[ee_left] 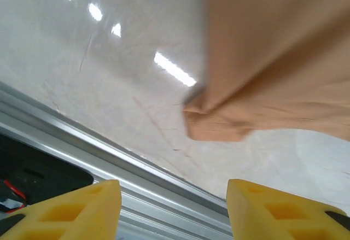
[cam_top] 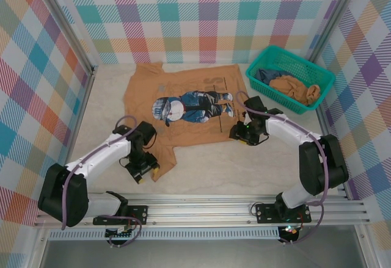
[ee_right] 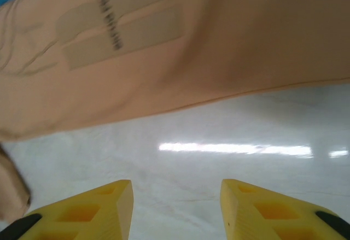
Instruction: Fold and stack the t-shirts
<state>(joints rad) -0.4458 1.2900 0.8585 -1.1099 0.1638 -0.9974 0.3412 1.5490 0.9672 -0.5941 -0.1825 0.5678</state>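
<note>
Plaid walls ring a pale worktop where the printed t-shirt lies spread flat, ready for folding. Left fingers and right fingers stand apart and empty at its near edge, likely poised to pinch it.

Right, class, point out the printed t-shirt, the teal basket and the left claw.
printed t-shirt (cam_top: 192, 107): top view, on the cartoon print.
teal basket (cam_top: 252, 74): top view, near-left rim corner.
left claw (ee_left: 174, 210): left wrist view, midway between yellow fingertips.
</note>
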